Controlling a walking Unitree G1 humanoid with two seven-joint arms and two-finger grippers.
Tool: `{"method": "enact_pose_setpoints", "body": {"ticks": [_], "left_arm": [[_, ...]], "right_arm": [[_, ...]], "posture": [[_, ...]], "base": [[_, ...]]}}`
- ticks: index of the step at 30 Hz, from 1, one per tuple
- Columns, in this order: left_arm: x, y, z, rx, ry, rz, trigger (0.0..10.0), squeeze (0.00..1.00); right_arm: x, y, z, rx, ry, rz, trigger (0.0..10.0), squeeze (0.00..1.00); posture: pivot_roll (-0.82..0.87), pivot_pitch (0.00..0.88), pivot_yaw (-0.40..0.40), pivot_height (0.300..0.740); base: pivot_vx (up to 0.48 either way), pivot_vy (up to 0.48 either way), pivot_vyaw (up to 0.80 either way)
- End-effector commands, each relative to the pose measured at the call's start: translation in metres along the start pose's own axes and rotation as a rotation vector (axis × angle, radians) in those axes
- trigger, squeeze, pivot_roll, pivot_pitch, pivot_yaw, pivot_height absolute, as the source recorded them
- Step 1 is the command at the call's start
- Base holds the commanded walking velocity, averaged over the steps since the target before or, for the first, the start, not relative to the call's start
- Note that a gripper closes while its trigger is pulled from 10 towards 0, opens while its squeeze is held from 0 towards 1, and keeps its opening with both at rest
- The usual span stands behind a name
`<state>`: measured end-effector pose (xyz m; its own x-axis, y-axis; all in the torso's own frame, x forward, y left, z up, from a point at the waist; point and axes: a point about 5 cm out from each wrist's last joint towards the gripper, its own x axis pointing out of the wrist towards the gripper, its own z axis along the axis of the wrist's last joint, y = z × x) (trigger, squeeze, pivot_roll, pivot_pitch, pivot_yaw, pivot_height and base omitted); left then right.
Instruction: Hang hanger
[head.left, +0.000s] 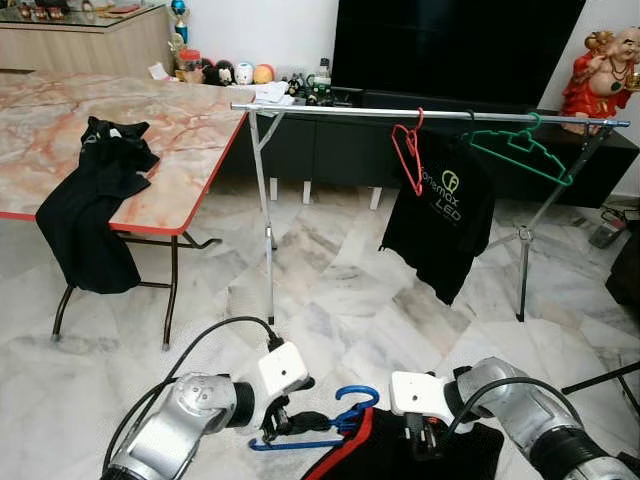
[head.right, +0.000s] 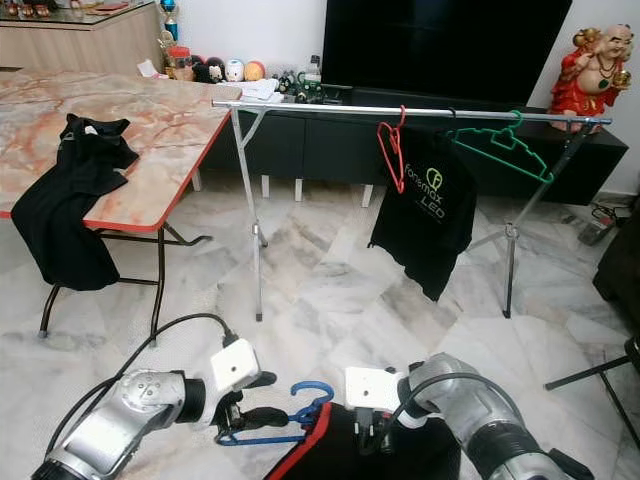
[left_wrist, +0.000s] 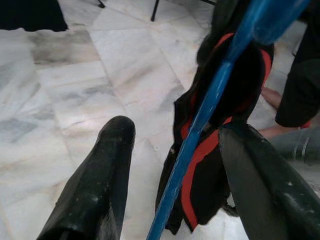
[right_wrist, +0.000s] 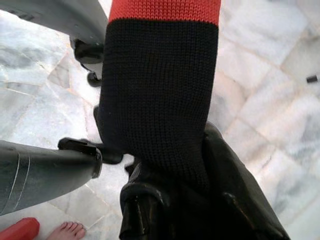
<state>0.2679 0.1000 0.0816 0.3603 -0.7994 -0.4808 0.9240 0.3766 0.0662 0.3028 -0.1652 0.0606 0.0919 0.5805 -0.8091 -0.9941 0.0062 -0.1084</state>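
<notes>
- A blue hanger (head.left: 335, 420) is held low at 6 o'clock in the head views, above the marble floor (head.left: 350, 300), with a black garment with red trim (head.left: 400, 455) draped on it; the hanger is gripped by the left tool (head.left: 285, 420), its fingers (left_wrist: 100, 185) closed on either side of the blue bar.
- The garment is pinched by the right tool (head.left: 425, 440), whose fingers are clamped on the black knit just below a red band.
- The step in hand is judged to be putting the garment on the hanger: one arm of the hanger is still bare outside it.
- The clothes rail (head.left: 420, 115) is seen at 12 to 1 o'clock, well apart from both tools; a red hanger (head.left: 408, 150), a black printed shirt (head.left: 440, 215) and a green hanger (head.left: 520, 150) are already hung toward its right end.
- Bare rail is left at about 11 o'clock, and the next move is judged to be getting the hanger's bare arm into the garment.
- The bench (head.left: 130, 150) edge at 10 o'clock, draped with a dark garment (head.left: 95, 200), and the rail's splayed legs (head.left: 265, 215) are to be kept clear of; open floor lies between.
</notes>
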Motion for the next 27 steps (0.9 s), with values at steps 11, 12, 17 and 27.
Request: {"method": "enact_pose_setpoints", "body": {"ticks": [11, 12, 17, 27], "left_arm": [[0.014, -0.003, -0.010, 0.098, 0.151, -0.032, 10.0, 0.00], [0.015, -0.003, -0.009, 0.096, 0.145, -0.030, 10.0, 0.00], [0.019, 0.000, -0.005, 0.102, 0.128, 0.009, 10.0, 0.00], [0.016, 0.003, -0.006, 0.103, 0.123, 0.008, 0.0, 0.00]], "right_arm": [[-0.003, -0.008, 0.024, -0.056, -0.128, -0.022, 10.0, 0.00], [-0.003, -0.009, 0.026, -0.059, -0.136, -0.022, 10.0, 0.00], [-0.002, -0.008, 0.031, -0.072, -0.152, -0.005, 10.0, 0.00], [-0.004, -0.006, 0.029, -0.074, -0.151, 0.012, 10.0, 0.00]], "posture": [[0.06, 0.000, -0.092, 0.740], [0.07, 0.000, -0.094, 0.740], [0.07, 0.000, -0.098, 0.740], [0.07, 0.000, -0.099, 0.740]], "base": [[0.000, 0.000, 0.00], [0.000, 0.000, 0.00], [0.000, 0.000, 0.00], [0.000, 0.000, 0.00]]}}
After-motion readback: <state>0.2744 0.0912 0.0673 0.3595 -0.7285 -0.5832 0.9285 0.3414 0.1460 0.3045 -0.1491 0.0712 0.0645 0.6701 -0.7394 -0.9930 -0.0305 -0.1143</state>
